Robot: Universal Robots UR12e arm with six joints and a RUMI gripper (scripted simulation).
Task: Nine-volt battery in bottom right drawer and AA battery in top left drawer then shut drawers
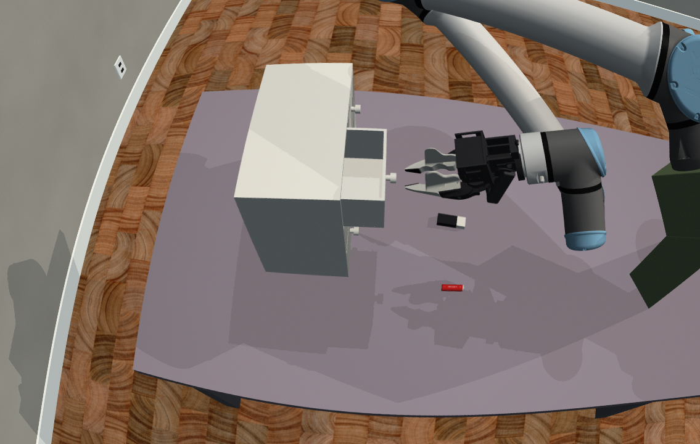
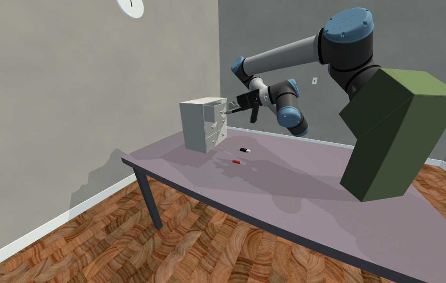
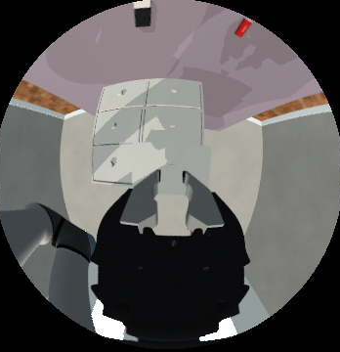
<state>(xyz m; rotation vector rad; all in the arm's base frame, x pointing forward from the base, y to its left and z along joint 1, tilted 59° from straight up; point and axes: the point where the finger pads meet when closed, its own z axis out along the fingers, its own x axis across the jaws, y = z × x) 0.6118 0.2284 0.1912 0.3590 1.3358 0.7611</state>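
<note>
The white chest (image 1: 296,126) (image 2: 192,126) stands upright. Its top-row left drawer (image 1: 362,213) (image 2: 209,113) (image 3: 199,161) is partly pulled out, and its visible interior is empty. The other drawers look shut. My gripper (image 1: 406,179) (image 2: 227,109) (image 3: 171,171) is partly open and empty, level with this drawer's knob (image 1: 391,177). The fingertips stand a little in front of the knob, clear of it. The nine-volt battery (image 1: 450,221) (image 2: 244,150) (image 3: 143,15), black with a white end, lies on the table. The red AA battery (image 1: 451,287) (image 2: 236,161) (image 3: 243,27) lies nearer the top view's lower edge.
The green pedestal (image 1: 697,204) (image 2: 390,147) carries the arm at the table's opposite end from the chest. Knobs of the shut drawers stick out from the chest front. The forearm hangs above the table, behind the gripper. A wall rises behind the chest.
</note>
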